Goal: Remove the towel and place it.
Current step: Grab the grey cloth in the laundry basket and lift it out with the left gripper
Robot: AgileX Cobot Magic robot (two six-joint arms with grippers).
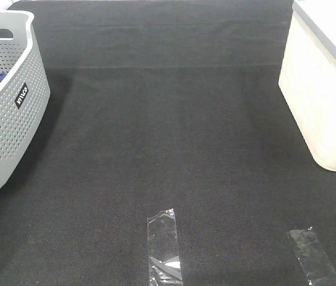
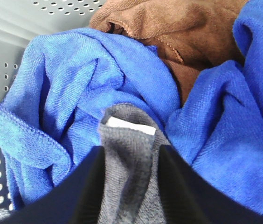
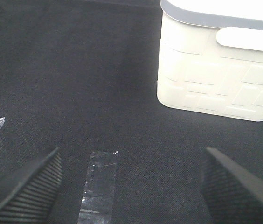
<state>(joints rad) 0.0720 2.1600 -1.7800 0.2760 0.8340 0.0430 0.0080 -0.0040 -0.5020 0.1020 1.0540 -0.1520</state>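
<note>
Left pincer [image 2: 132, 151] sits down inside the grey perforated basket [image 1: 13, 119]. Its two dark fingers flank a raised fold of the towel [image 2: 124, 182], and both touch it. I cannot tell whether that is a firm clamp or only contact. The grey towel, with a white label at the crest of the fold, lies in that basket among folds of a bright blue cloth [image 2: 99, 70]. A brown cloth [image 2: 178, 28] is bunched beyond it, near the basket wall. From the high camera I see only a bit of blue over the rim.

Further right is the black mat [image 1: 168, 149] with a clear tape strip [image 1: 163, 244] stuck on it. My right pincer [image 3: 131, 186] hangs above the mat with its fingers wide apart, holding nothing. At far right stands the cream bin [image 1: 317, 101] with a grey lid on, so I cannot see inside.
</note>
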